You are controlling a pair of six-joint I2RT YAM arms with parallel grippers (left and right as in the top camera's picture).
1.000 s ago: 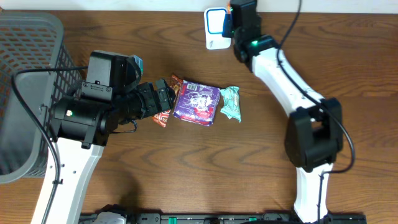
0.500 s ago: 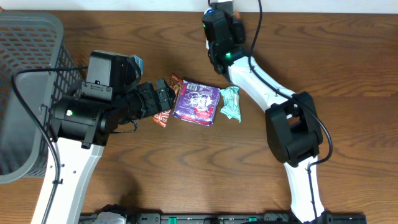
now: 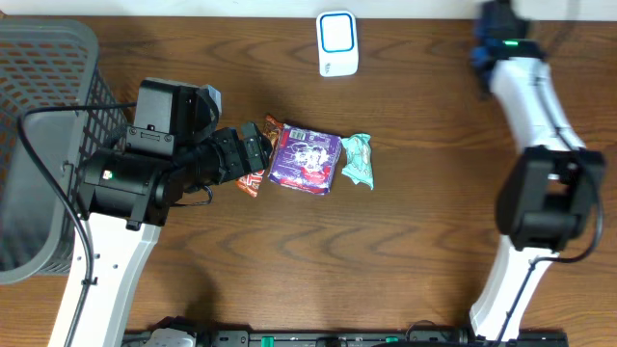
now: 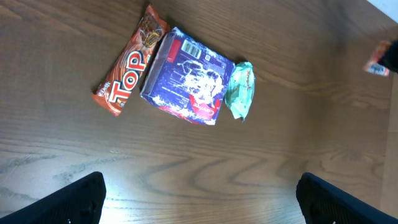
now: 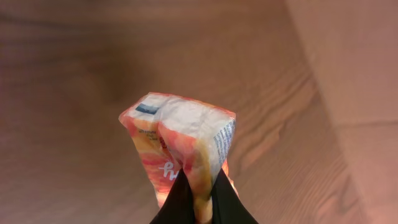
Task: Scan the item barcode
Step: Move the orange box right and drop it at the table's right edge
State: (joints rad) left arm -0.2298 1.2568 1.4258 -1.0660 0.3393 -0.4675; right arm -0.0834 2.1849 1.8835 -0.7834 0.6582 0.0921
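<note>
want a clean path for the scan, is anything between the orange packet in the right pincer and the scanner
Nothing visible. Only bare table lies between the orange packet in the right pincer and the scanner; the other snacks sit well off that line.

A white scanner (image 3: 337,43) sits at the counter's (image 3: 289,260) far edge. Mid-counter, a purple packet (image 3: 307,159) lies between an orange bar (image 3: 253,183) and a green wrapper (image 3: 358,161). A grey basket (image 3: 39,116) stands left.
</note>
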